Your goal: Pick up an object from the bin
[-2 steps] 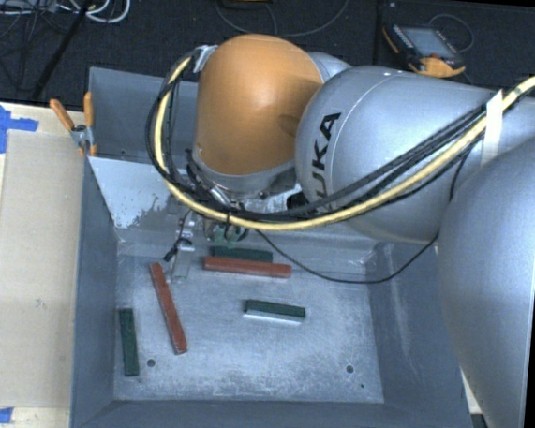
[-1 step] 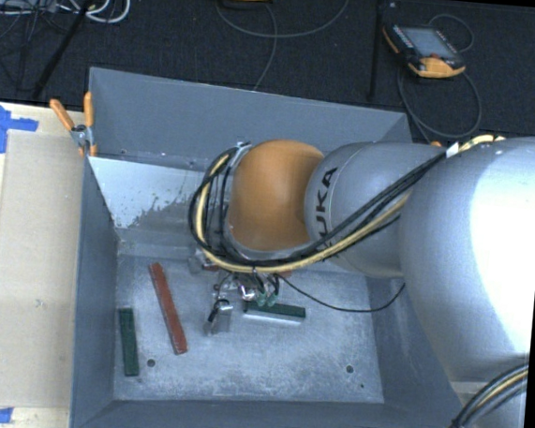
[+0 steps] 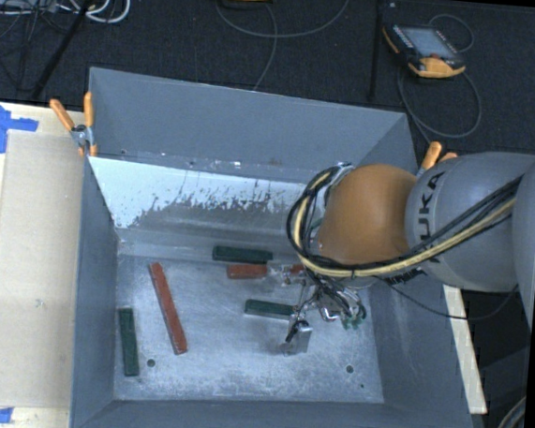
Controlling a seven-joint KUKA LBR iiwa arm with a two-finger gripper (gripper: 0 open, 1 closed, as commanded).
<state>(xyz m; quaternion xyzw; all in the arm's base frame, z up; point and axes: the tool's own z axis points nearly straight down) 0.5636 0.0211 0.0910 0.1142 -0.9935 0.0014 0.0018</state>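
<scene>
claw point(image 3: 297, 334) | low beside dark green bar point(image 3: 266, 307), perhaps touching | grip state: cannot tell

The arm point(image 3: 474, 219) reaches in from the right, its orange-covered wrist point(image 3: 366, 213) bent downward.

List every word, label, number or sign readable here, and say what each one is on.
"UKA": black letters running vertically on the grey arm casing; the start of the word cannot be made out.
Handheld device beyond the bin: screen too small to read.
Reddish bar and dark green bar in the bin: no markings seen.
</scene>
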